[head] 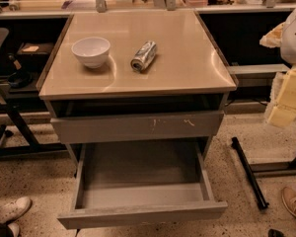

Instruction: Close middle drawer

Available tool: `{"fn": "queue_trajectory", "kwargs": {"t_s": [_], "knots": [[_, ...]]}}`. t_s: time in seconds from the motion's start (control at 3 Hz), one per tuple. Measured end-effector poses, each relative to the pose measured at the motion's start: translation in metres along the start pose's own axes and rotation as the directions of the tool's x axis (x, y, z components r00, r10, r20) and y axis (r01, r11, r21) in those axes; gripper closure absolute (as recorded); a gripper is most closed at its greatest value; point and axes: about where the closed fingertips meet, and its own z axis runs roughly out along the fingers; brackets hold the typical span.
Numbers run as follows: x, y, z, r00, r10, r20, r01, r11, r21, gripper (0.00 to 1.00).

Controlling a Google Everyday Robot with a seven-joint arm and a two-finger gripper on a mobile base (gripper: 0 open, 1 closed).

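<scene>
- Middle drawer (pixel 143 186): grey, wide and shallow, pulled far out of the cabinet (pixel 138 94) toward the camera. It was the lowest drawer in view, with a plain handle-less front and its grey box interior fully exposed.
- Scratched drawer front (pixel 138 126): grey, directly above the middle drawer in the cabinet. It stood slightly out from the frame, with a dark gap beneath the top and pale marks right of centre.
- Beige tabletop (pixel 187 53): glossy, capping the cabinet.
- White bowl (pixel 91 51): upright on the cabinet top, in its left half.
- Silver can (pixel 144 56): dented and lying on its side on the cabinet top, just right of the bowl and apart from it.
- Gripper (pixel 285 102): cream-yellow blocks below a white arm section, well to the right of the cabinet and touching no part of it. Whether it was spread or pressed together could not be told.
- Black bar (pixel 249 172): lying on the speckled floor right of the cabinet.
- White shoe (pixel 10 210): on the floor, left of the cabinet.
- Brown shoe (pixel 293 204): on the floor, right of the cabinet.
</scene>
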Motion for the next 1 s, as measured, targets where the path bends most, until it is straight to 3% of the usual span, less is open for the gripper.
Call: {"fn": "queue_trajectory", "kwargs": {"t_s": [0.33,1.0], "knots": [[0.0000,0.0000,0.0000,1.000,0.000,0.000,0.000,1.0000,0.000,0.00],[0.0000,0.0000,0.0000,1.000,0.000,0.000,0.000,1.0000,0.000,0.41]]}}
